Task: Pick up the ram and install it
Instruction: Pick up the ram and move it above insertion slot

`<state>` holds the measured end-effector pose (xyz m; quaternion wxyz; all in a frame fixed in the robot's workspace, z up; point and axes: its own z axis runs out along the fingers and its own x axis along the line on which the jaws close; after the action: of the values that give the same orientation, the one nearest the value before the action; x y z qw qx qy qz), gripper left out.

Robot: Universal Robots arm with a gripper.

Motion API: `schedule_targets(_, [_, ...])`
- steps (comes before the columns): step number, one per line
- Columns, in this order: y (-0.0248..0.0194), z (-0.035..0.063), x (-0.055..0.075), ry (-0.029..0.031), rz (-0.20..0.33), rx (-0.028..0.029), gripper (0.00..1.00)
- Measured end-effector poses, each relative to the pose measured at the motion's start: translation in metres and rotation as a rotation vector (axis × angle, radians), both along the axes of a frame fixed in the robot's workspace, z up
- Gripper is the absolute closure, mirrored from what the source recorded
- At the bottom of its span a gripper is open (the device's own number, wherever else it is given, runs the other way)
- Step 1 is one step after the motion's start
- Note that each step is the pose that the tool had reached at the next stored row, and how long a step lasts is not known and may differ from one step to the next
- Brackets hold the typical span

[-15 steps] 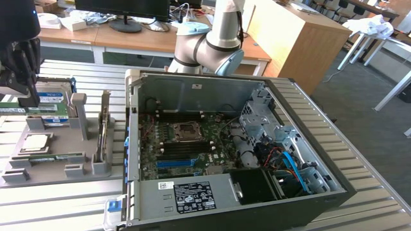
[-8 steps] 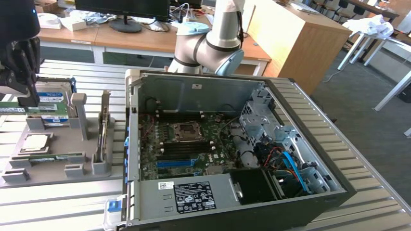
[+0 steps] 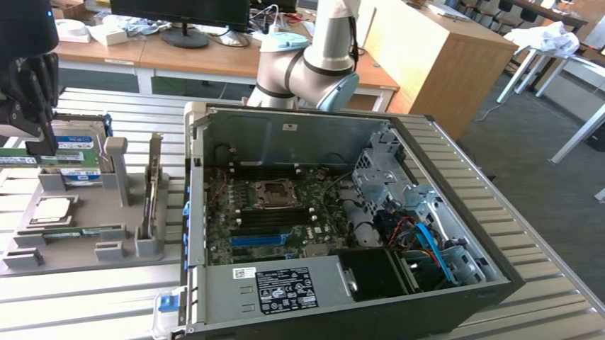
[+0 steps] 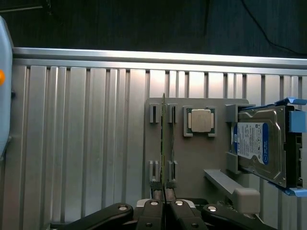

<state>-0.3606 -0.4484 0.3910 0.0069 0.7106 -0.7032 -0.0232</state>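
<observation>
- End effector (image 3: 42,146) (image 4: 164,203): black fingers pressed together on the ram, pinching the thin board between their tips (in the wrist view the two fingertips meet on the board's edge).
- Ram (image 3: 66,160) (image 4: 163,139): long green stick with a pale sticker. It is held level at the exterior view's left edge, above the grey holder. The wrist view shows it edge-on as a thin line running out from between the fingers, in line with the holder's paired slot posts.
- Grey holder (image 3: 95,212) (image 4: 192,163): a fixture plate resting on the bench and carrying the spare parts.
- Processor (image 3: 52,209) (image 4: 200,120): a square silver chip seated flat in its pocket on the holder.
- Hard drive (image 3: 81,138) (image 4: 261,143): blue-labelled, propped at a tilt at the holder's far end, just behind the ram in the exterior view.
- Computer case (image 3: 283,117): lies open on its side at the exterior view's centre, well apart from the ram.
- Motherboard (image 3: 236,227): exposed inside the case, with the empty processor socket (image 3: 274,191) and long slots beside it.
- Robot arm (image 3: 317,64): its silver joints stand behind the case.
- Bench (image 3: 76,304) (image 4: 86,143): slatted aluminium.
</observation>
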Motion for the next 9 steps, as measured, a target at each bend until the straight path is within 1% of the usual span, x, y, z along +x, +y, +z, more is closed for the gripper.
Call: schedule_targets(9, [0.0000,0.0000,0.0041,0.0000,0.000,0.0000,0.89])
